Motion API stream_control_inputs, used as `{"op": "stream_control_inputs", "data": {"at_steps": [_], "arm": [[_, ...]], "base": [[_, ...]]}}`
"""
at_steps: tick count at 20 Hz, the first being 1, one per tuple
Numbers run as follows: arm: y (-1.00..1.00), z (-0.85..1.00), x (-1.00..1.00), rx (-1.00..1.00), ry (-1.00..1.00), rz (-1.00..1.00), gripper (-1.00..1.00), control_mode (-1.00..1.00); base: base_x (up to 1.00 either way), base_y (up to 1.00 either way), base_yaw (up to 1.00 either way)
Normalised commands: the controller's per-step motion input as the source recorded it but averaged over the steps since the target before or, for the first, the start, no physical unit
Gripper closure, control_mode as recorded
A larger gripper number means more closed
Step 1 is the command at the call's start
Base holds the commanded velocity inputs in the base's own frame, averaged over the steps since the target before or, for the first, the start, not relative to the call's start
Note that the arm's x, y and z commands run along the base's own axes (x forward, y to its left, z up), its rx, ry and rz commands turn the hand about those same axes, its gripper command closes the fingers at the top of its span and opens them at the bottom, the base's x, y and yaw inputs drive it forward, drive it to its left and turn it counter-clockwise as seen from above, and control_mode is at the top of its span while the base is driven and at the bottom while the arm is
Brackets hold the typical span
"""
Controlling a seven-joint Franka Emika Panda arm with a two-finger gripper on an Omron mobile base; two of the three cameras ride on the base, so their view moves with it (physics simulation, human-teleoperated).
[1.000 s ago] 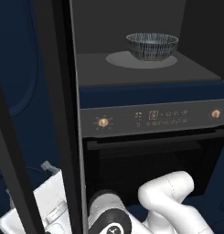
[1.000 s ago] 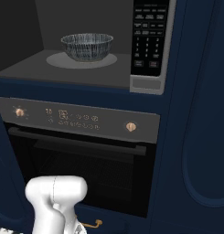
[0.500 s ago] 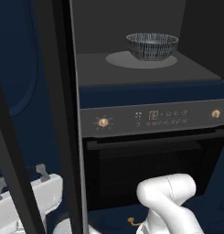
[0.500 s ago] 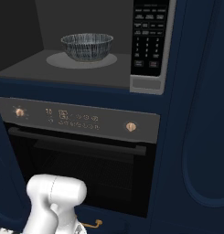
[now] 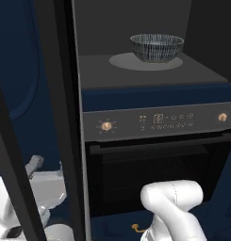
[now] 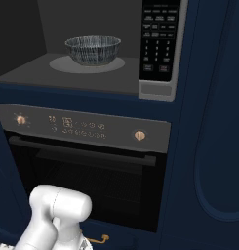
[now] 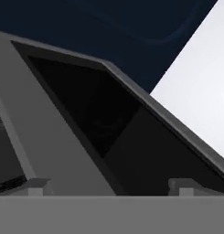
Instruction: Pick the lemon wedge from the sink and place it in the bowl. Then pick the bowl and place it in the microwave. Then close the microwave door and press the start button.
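Wide round grey-blue streaked bowl (image 5: 157, 47) resting on the pale turntable disc (image 6: 87, 64) inside the black-cavity, silver-framed microwave (image 6: 155, 90), above the dark oven with brass knobs (image 6: 139, 135). Large dark glass microwave door edged in silver-grey (image 5: 60, 117) swung open at the left. Two-finger gripper (image 7: 109, 185) spread wide and empty, tips just before the door's dark glass, contact impossible to tell.

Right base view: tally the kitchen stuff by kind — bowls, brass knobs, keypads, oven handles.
Bowls: 1, the bowl inside the microwave
Brass knobs: 2, left knob and right knob
Keypads: 1, keypad
Oven handles: 1, bar handle
Total: 5
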Motion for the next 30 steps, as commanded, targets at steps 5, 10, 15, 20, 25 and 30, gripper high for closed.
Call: {"op": "stream_control_inputs", "data": {"at_steps": [5, 10, 15, 20, 25, 30], "arm": [[-0.80, 0.65, -0.45, 0.34, 0.01, 0.13, -1.00, -1.00], [-0.87, 0.50, -0.27, 0.16, 0.25, 0.26, -1.00, -1.00], [-0.85, 0.15, -0.04, 0.11, 0.37, 0.34, -1.00, -1.00], [-0.81, 0.00, 0.00, 0.07, 0.38, 0.39, -1.00, -1.00], [-0.74, 0.00, 0.00, 0.07, 0.37, 0.43, -1.00, -1.00], [-0.63, 0.00, 0.00, 0.07, 0.36, 0.47, -1.00, -1.00]], "base": [[0.00, 0.00, 0.00], [0.00, 0.00, 0.00], [0.00, 0.00, 0.00], [0.00, 0.00, 0.00], [0.00, 0.00, 0.00], [0.00, 0.00, 0.00]]}}
